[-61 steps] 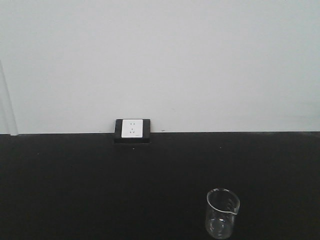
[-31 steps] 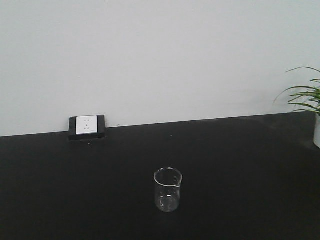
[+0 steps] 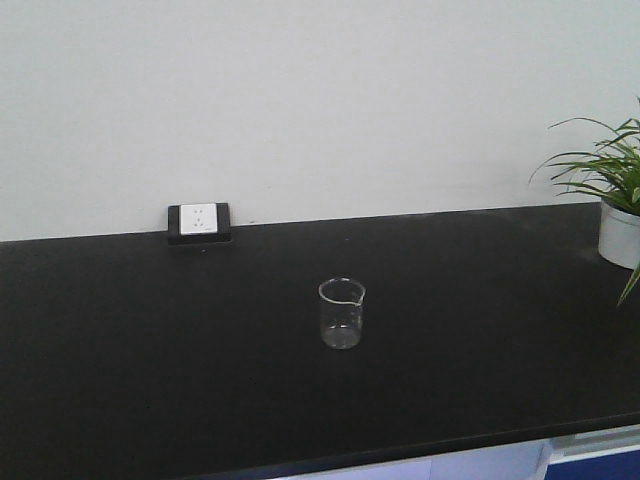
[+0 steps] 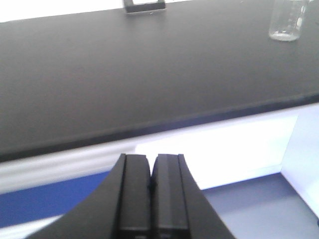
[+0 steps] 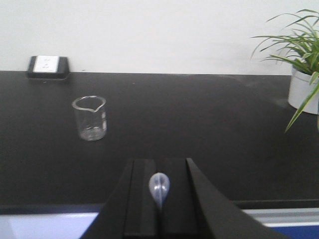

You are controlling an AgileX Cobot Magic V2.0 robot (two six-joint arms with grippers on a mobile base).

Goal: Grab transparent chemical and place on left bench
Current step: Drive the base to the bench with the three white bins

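Observation:
A small clear glass beaker (image 3: 342,313) with a pour spout stands upright and empty on a black worktop (image 3: 480,340). It shows at the far right in the left wrist view (image 4: 286,22) and to the left in the right wrist view (image 5: 90,118). My right gripper (image 5: 159,161) is shut on a pale translucent pipette (image 5: 159,188), whose bulb sticks up between the pads, short of the worktop's front edge. My left gripper (image 4: 151,157) is shut and empty, below the edge. The left bench with white bins is out of view.
A white wall socket (image 3: 199,222) in a black frame sits against the white wall behind the beaker. A green plant in a white pot (image 3: 620,232) stands at the worktop's far right. White and blue cabinet fronts (image 4: 224,149) lie under the front edge.
The front view has swung right and pulled back: the beaker went from the lower right to the middle and looks smaller, the plant came into view, and the worktop's front edge now shows.

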